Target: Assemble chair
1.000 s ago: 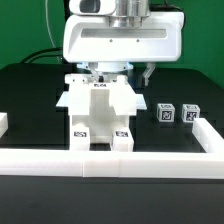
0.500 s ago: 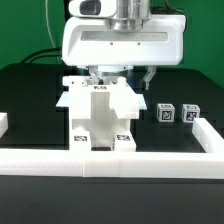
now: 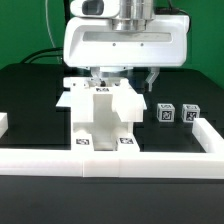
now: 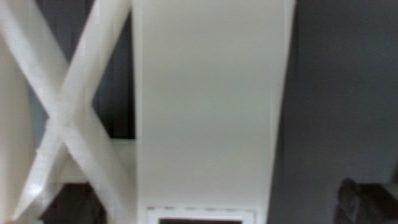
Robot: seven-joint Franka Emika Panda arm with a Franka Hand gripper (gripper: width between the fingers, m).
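The white chair assembly (image 3: 100, 112) stands mid-table, leaning toward the front wall, with tags on its two lower ends. In the wrist view it shows as a broad white panel (image 4: 210, 110) beside crossed white bars (image 4: 71, 110). My gripper (image 3: 122, 78) hangs just above and behind it, its white body and right finger in plain view. In the wrist view the gripper (image 4: 217, 205) has dark fingers (image 4: 365, 200) spread wide on either side of the panel, and a dark gap shows between the panel and the finger. The jaws stand open and straddle the part.
Two small white tagged blocks (image 3: 165, 113) (image 3: 189, 114) sit at the exterior view's right. A white wall (image 3: 110, 160) runs along the front with a raised corner at the right (image 3: 205, 135). A short white piece (image 3: 3, 122) lies at the left edge.
The chair assembly has tipped and slid toward the front wall; its tagged lower ends now sit lower in the exterior view. The gripper has shifted slightly right.
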